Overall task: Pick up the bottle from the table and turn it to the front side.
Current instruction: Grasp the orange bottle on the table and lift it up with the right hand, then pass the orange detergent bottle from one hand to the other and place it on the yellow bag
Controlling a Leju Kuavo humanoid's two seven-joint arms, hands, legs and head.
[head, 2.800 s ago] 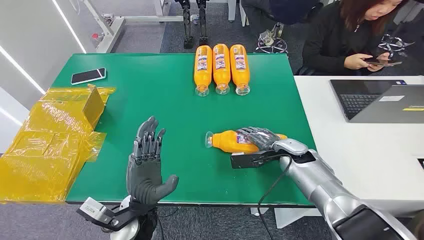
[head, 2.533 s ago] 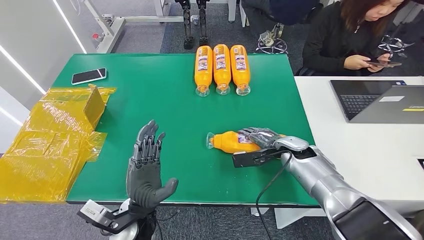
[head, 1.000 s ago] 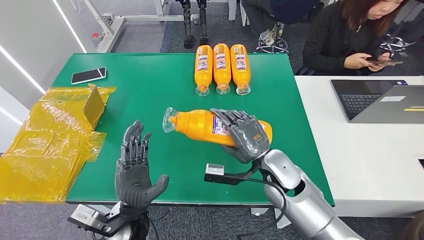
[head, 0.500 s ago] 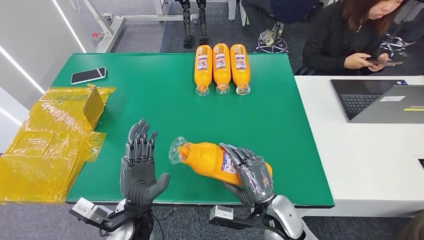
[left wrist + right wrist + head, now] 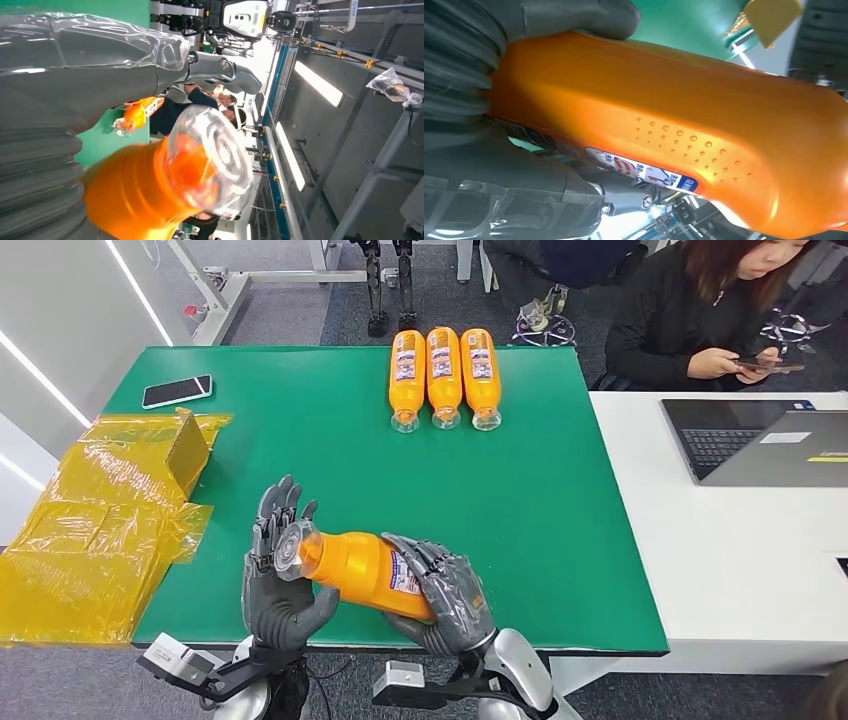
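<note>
An orange bottle [image 5: 355,565] with a clear cap and a blue-and-white label hangs on its side above the near edge of the green table [image 5: 560,510]. My right hand [image 5: 452,598] grips its body, fingers wrapped over the label. The cap end points left, right against the upright fingers of my left hand [image 5: 277,592], which is spread and holds nothing. In the left wrist view the bottle [image 5: 150,192] has its clear cap close in front of the left hand [image 5: 60,80]. In the right wrist view the right hand [image 5: 499,170] clasps the bottle [image 5: 664,115].
Three more orange bottles [image 5: 443,375] lie side by side at the table's far edge. A phone [image 5: 177,391] lies at the far left, with yellow plastic wrap and a cardboard box [image 5: 105,515] nearer. A white table with a laptop [image 5: 760,440] adjoins on the right, where a person [image 5: 700,310] sits.
My right hand has lifted the bottle off the table's right side and carried it left and nearer, until its cap reaches my left hand. The left hand has stayed about where it was.
</note>
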